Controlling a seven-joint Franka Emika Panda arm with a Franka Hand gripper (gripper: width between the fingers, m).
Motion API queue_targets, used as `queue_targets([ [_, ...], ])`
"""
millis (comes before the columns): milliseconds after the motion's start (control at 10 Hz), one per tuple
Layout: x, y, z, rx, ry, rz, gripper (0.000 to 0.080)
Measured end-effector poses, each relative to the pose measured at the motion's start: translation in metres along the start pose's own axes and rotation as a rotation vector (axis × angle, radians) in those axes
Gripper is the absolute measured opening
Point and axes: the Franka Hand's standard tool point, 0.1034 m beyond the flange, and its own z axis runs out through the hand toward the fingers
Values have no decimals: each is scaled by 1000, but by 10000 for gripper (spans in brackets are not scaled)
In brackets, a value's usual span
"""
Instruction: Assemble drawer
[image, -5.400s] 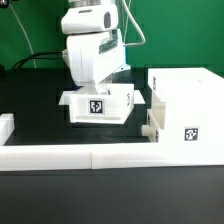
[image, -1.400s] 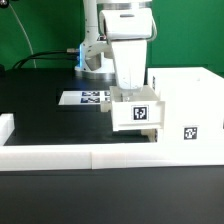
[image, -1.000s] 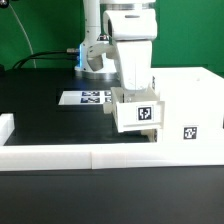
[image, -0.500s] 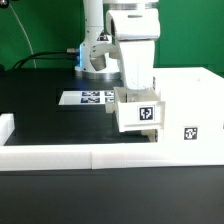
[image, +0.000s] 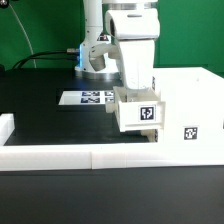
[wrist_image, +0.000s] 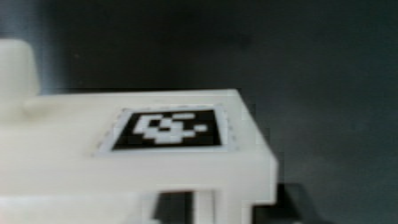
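- Centre frame: tray (image: 139, 114) up off the table, tagged face toward the camera, pressed against the housing (image: 188, 108) at right.
- Gripper (image: 133, 90) just above; fingers nearly closed, gripping the tray.
- Marker board (image: 84, 98) flat behind.

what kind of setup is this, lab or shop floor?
Most likely a lab robot bench, not a shop floor: a black table edged by low white rails, a flat marker board of printed tags, a green backdrop, and tagged white drawer parts: a tray at the arm, beside the housing.
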Motion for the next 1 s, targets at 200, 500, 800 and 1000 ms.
queue_targets([
  [200, 0, 4, -11, -18, -4, 21, 424],
  [500, -5, 7, -34, -18, -21, 25, 630],
  [800, -32, 8, -43, -20, -32, 4, 648],
  [1000, -47, 7, -42, -17, -31, 7, 648],
])
